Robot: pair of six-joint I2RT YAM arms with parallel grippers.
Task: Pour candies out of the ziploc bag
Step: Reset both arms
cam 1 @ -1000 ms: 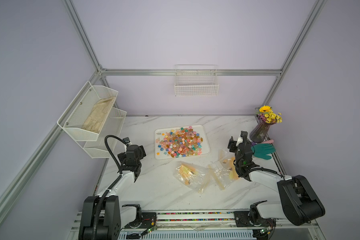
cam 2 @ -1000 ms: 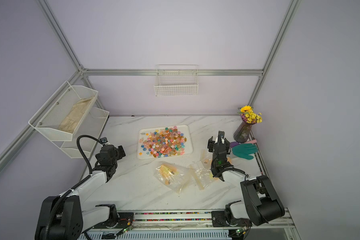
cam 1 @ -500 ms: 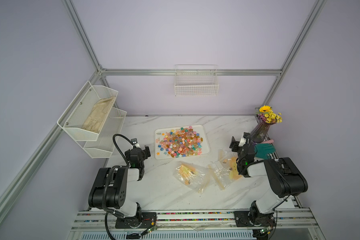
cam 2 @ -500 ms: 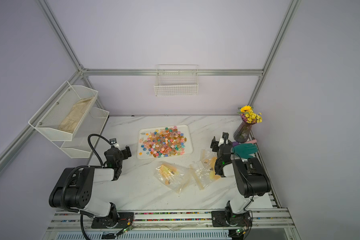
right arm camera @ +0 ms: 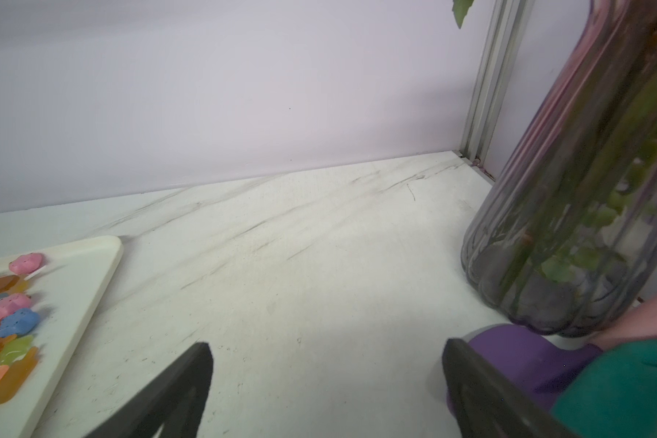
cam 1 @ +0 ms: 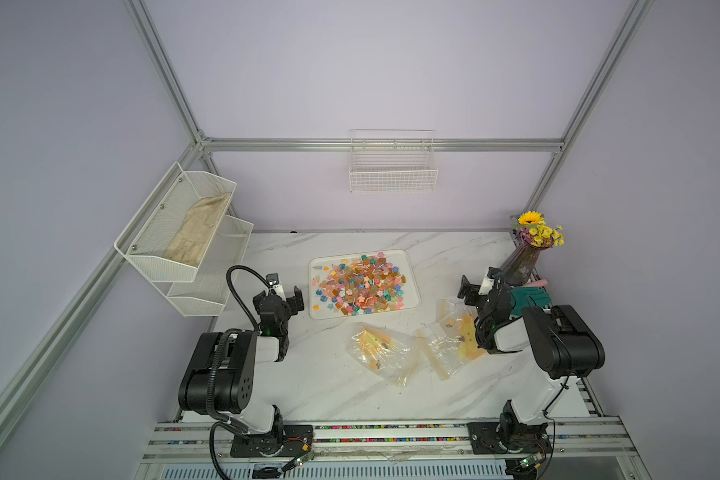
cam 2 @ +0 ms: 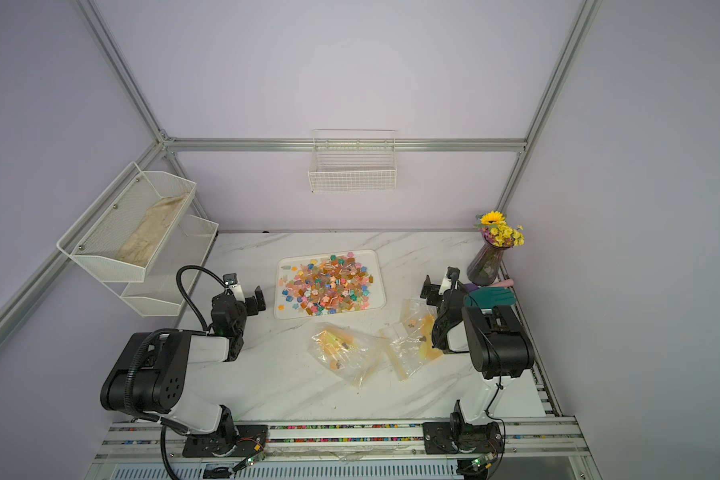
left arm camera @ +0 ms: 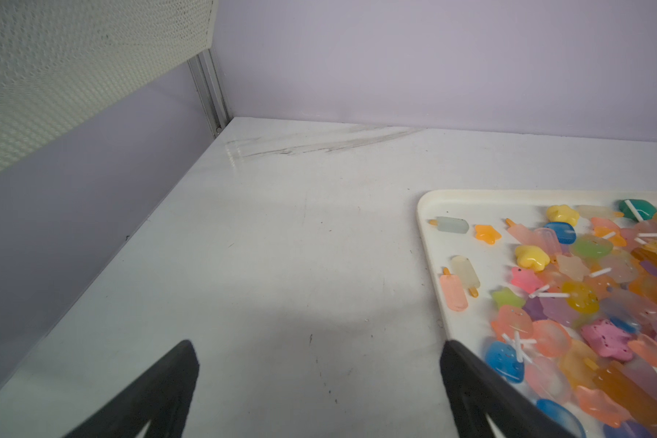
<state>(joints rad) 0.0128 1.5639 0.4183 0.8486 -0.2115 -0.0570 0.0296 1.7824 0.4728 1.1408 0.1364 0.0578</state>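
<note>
Well to the left of the tray (cam 1: 410, 270), on the side wall, we see a white mesh shelf (cam 1: 175, 232) with a beige cloth (cam 1: 198, 232) in its upper bin. The left gripper (cam 1: 285, 289) sits just beside the tray's left edge, low over the marble table (cam 1: 337, 399). In its wrist view the jaws stand wide apart with only bare table between them, and it holds nothing. The candies (cam 1: 360, 284) lie heaped on the tray, covering most of it and thinning toward its left rim.

In front of the tray, toward the arm bases, two clear bags lie flat on the table. The left ziploc bag (cam 1: 385, 351) is just off the tray's front edge and the right ziploc bag (cam 1: 447, 336) is off its front right corner, their edges touching or overlapping. Yellow and amber bits show through both, and we cannot tell what they are.

The right gripper (cam 1: 479, 282) is to the right of the tray, near the right ziploc bag's far corner, jaws spread wide and gripping nothing. Farther right of the tray stands a purple glass vase (cam 1: 518, 266) of yellow flowers, with a teal glove (cam 1: 531, 299) just beside it.
</note>
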